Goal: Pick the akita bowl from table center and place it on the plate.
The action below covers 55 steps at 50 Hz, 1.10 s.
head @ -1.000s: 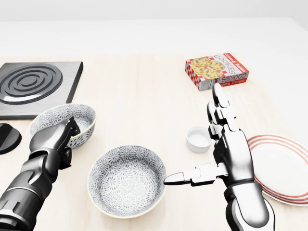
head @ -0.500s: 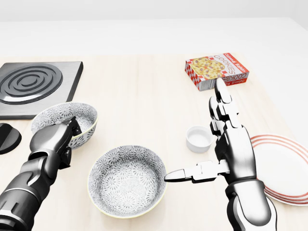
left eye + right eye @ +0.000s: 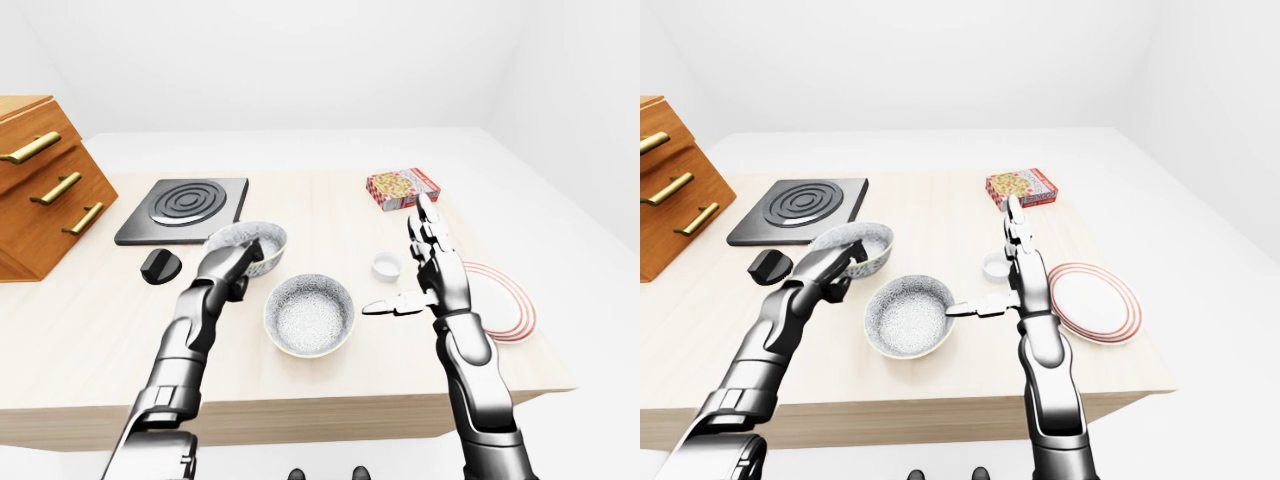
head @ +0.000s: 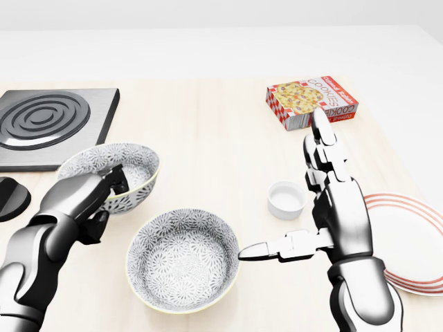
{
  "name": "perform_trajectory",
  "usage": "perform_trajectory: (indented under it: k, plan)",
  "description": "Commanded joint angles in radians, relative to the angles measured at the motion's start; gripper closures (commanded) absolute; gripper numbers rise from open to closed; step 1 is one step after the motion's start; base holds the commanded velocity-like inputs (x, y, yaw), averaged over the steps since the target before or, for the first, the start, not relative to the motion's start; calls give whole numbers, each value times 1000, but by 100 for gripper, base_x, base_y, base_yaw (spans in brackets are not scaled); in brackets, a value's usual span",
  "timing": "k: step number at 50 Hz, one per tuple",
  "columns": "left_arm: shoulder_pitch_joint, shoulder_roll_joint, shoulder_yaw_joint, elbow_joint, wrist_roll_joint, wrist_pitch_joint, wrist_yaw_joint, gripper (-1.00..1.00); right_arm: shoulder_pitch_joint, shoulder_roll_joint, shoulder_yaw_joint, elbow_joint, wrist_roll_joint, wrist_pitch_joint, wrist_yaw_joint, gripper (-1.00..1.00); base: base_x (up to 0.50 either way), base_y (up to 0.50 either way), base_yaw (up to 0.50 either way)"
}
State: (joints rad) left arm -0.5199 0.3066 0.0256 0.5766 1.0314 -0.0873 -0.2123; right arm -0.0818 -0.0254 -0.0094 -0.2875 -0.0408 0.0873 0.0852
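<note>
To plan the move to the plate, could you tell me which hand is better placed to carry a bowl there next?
Probably the left: the left hand grips the tilted bowl by its rim. The right hand is open and empty, though nearer the plate.

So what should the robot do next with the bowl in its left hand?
Probably lift the held bowl higher, then carry it right toward the plate: left fingers pinch its rim, and another bowl and the open right hand lie between.

Table (image 4: 208, 138) is rendered as pale matt wood, held bowl (image 4: 131, 169) as glossy glazed ceramic, right hand (image 4: 339, 221) as polished metal, cookie box (image 4: 311, 102) as printed cardboard.
</note>
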Motion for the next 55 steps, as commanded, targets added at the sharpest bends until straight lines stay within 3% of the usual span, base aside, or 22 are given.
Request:
perform_trajectory:
  k: [1,11,14,19,35,45,55]
  plan:
    - [163,-44,59,-632,76,0,-268,100,-8,-7,-5,-9,-21,0,8,-100,0,0,0]
    - [191,-78,52,-772,82,0,-349,100,-2,-5,-3,-15,-31,0,17,-100,0,0,0]
    - [260,-122,27,-916,108,1,-418,100,-4,-9,-1,-13,-50,0,13,-100,0,0,0]
    - [314,-168,-6,-990,136,0,-452,100,-22,-21,1,-11,-101,0,15,-100,0,0,0]
    - [339,-222,-70,-1026,155,0,-486,100,-129,-81,24,-16,-498,0,187,-100,0,0,0]
    - [339,-234,-86,-1036,149,0,-486,100,-106,-57,48,-35,-641,0,271,-100,0,0,0]
    - [339,-242,-99,-1034,150,0,-486,100,-129,-19,80,-7,-707,0,292,-100,0,0,0]
